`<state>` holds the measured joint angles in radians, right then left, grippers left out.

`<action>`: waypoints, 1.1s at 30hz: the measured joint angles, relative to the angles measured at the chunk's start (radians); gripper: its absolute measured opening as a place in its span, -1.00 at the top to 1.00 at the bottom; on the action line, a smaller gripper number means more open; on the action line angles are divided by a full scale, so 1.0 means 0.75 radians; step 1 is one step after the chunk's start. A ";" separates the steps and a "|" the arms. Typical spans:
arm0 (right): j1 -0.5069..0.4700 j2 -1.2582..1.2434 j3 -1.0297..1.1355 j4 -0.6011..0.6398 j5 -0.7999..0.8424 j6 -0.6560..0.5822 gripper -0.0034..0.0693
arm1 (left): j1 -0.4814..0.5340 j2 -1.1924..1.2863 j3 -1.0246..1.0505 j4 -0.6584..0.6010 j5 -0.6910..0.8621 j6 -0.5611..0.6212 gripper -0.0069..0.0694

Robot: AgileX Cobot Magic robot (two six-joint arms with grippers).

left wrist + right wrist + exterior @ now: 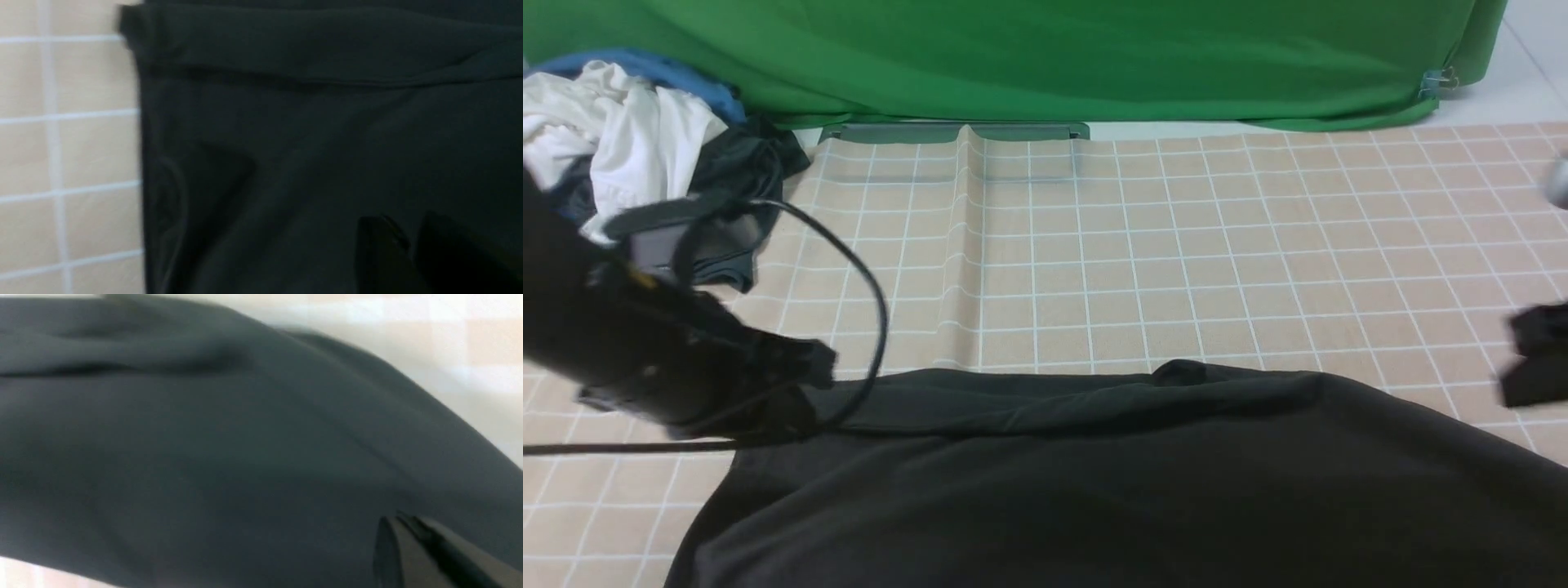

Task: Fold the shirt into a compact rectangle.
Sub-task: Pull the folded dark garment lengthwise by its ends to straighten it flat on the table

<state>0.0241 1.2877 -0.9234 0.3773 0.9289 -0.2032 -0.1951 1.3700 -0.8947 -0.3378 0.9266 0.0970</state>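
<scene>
The shirt (1094,490) is lying spread along the near edge of the surface (1176,245), with a folded-over band showing on its far side. The left claw (821,367) is being held over the left end; whether it's together or pinching cloth can't be told. The right claw (1523,359) is being held pressed together off the right end, with nothing seen in it. A gap between folds is being assumed. Next, the side edges probably need gripping and folding inward, with both claws opened first.

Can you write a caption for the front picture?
Black shirt lies on the checked tablecloth, clothes pile at far left.
</scene>
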 joint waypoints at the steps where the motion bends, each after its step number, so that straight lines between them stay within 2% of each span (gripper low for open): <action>1: 0.040 0.009 -0.001 0.010 -0.018 -0.003 0.81 | -0.008 0.031 -0.006 -0.008 -0.006 0.014 0.71; 5: 0.273 0.137 -0.022 0.028 -0.156 -0.014 0.81 | -0.123 0.247 -0.053 -0.018 -0.110 0.079 0.78; 12: 0.457 0.470 -0.126 0.029 -0.302 -0.014 0.81 | -0.166 0.526 -0.183 -0.016 -0.190 0.088 0.78; 18: 0.506 0.682 -0.202 0.029 -0.351 -0.014 0.81 | -0.166 0.630 -0.230 -0.017 -0.223 0.088 0.77; 23: 0.508 0.757 -0.223 0.031 -0.428 -0.014 0.81 | -0.166 0.642 -0.241 -0.014 -0.375 0.077 0.77; 28: 0.509 0.771 -0.226 0.003 -0.640 -0.014 0.79 | -0.166 0.654 -0.306 0.052 -0.518 0.006 0.77; 30: 0.507 0.774 -0.238 -0.015 -0.668 -0.013 0.77 | -0.161 0.654 -0.344 0.076 -0.500 -0.018 0.77; 33: 0.495 0.775 -0.278 -0.032 -0.663 -0.011 0.74 | -0.152 0.653 -0.438 0.088 -0.325 -0.020 0.77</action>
<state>0.3955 1.8690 -1.1318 0.3533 0.4318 -0.2116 -0.3092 1.8595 -1.2230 -0.2717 0.6832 0.0824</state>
